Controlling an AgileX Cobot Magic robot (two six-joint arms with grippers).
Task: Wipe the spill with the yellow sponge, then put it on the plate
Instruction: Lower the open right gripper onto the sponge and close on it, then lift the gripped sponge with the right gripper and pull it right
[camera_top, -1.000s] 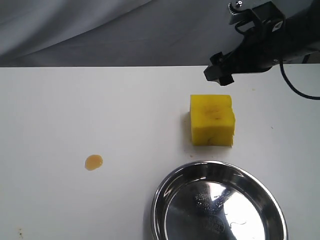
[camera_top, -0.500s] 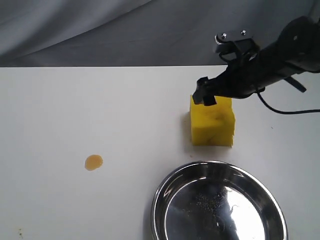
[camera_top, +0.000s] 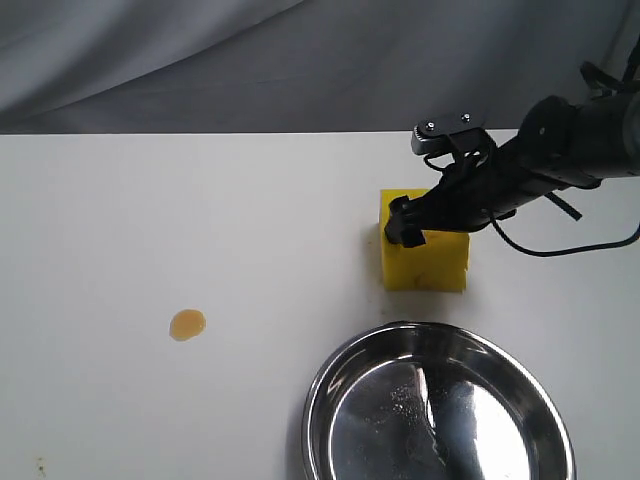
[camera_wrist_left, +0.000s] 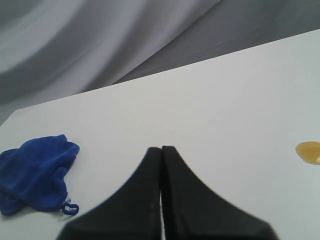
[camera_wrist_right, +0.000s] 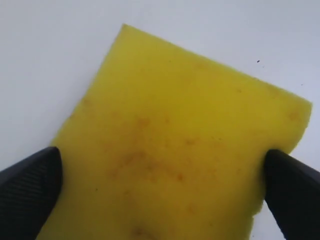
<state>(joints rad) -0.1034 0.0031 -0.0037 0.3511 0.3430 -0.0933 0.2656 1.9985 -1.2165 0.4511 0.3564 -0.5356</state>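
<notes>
The yellow sponge (camera_top: 428, 258) rests on the white table just beyond the steel plate (camera_top: 318, 395). My right gripper (camera_top: 418, 218) has come down over the sponge's top and stands open. In the right wrist view the stained sponge (camera_wrist_right: 185, 135) fills the gap, with one dark finger (camera_wrist_right: 31, 184) at each of two opposite sides. The amber spill (camera_top: 187, 324) lies far to the left, also visible as a drop (camera_wrist_left: 309, 152) in the left wrist view. My left gripper (camera_wrist_left: 161, 149) is shut and empty, well above bare table, out of the exterior view.
A crumpled blue cloth (camera_wrist_left: 35, 172) lies on the table in the left wrist view. Grey fabric (camera_top: 250, 60) hangs behind the table's far edge. The right arm's cable (camera_top: 560, 245) loops beside the sponge.
The right arm has come down and leftward from above the table's back edge onto the sponge, its fingers now straddling it. Sponge, spill and plate have not moved.
</notes>
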